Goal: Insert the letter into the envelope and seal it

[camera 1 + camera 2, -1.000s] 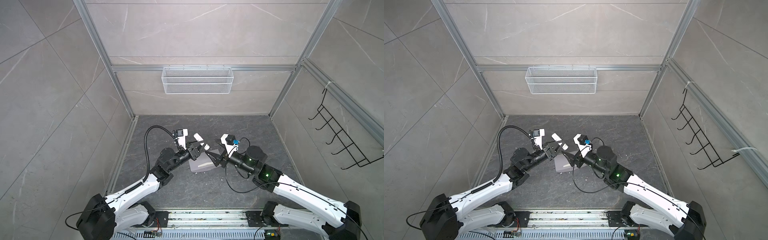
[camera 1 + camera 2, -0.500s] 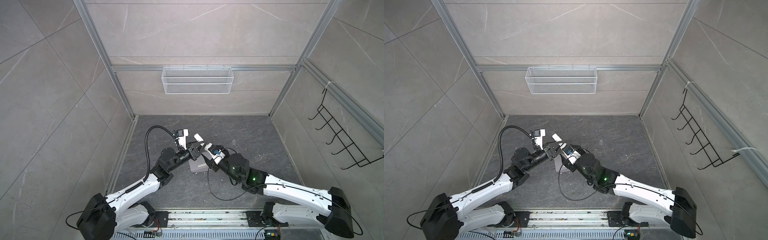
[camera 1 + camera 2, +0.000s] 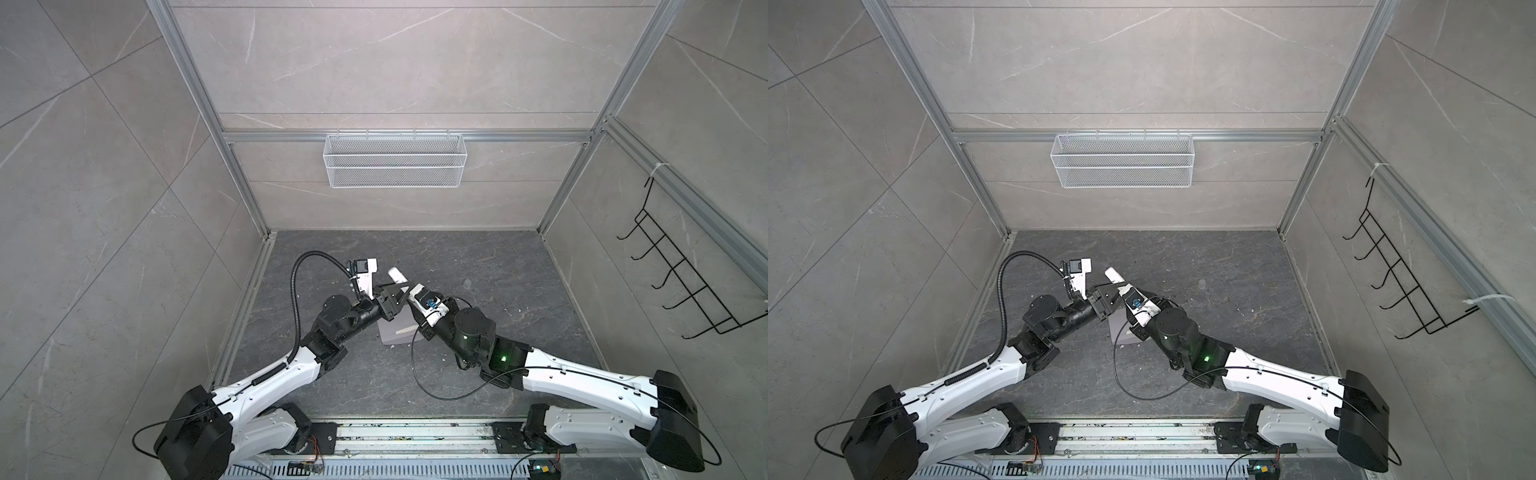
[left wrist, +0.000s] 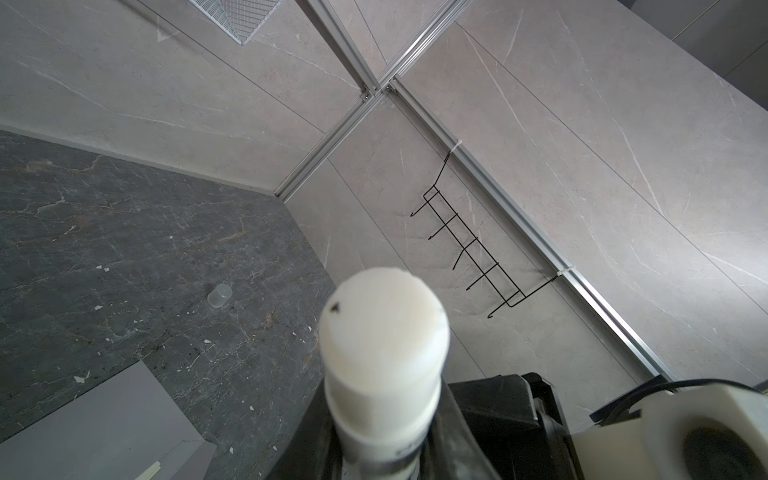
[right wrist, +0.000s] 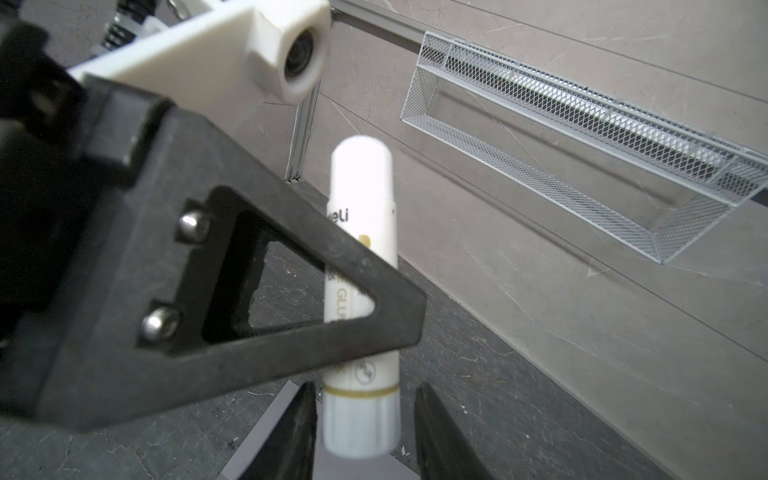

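Both arms stretching inward above envelope (image 3: pixel 395 331): left pincer (image 3: pixel 397 291) clamping tilted glue stick (image 5: pixel 361 187); right pincer (image 5: pixel 363 388) straddling its base, jaws slightly apart.

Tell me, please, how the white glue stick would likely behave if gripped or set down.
The glue stick is a smooth round cylinder, so laid flat it would probably roll. Its plastic body looks rigid, though glossy enough to slip between the left gripper's fingers. Stood on end, tall and narrow, it likely tips easily.

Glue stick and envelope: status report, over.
Left pincer shut on glue stick, held aloft. Right pincer open around its base. Envelope flat below. Clear cap lies apart, nothing blocking.
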`<action>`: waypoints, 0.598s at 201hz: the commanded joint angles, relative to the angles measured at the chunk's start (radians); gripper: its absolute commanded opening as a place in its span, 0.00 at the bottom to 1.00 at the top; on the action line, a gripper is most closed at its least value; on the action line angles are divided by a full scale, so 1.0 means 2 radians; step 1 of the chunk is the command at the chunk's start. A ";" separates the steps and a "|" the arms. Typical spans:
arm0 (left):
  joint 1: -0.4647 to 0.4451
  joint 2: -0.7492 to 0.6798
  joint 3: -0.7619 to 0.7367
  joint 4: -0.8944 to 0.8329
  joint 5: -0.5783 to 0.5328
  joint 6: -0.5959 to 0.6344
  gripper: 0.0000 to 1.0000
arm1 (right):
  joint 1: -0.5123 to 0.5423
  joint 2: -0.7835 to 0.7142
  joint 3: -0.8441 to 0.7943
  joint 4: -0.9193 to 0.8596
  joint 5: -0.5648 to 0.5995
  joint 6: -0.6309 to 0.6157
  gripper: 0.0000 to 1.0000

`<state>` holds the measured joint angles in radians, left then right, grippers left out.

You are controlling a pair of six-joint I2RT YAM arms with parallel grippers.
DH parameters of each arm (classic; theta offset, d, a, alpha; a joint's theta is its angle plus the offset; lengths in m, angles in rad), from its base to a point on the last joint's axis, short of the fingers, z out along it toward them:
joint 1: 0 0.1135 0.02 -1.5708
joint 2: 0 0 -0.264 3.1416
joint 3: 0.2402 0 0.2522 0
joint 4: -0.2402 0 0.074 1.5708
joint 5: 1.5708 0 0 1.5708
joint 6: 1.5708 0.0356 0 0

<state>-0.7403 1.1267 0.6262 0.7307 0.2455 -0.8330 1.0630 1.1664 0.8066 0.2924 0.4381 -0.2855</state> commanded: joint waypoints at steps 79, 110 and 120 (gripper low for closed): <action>-0.001 0.000 0.013 0.027 0.011 0.012 0.00 | -0.085 -0.028 0.031 -0.043 -0.209 0.132 0.14; -0.001 0.000 0.014 0.035 0.023 0.012 0.00 | -0.196 -0.011 0.043 -0.028 -0.415 0.267 0.10; -0.001 0.000 0.013 0.040 0.027 0.012 0.00 | -0.219 0.004 0.052 -0.021 -0.473 0.300 0.09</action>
<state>-0.7399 1.1431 0.6304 0.7422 0.2455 -0.8337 0.7670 1.1446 0.8383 0.1989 -0.2279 0.0341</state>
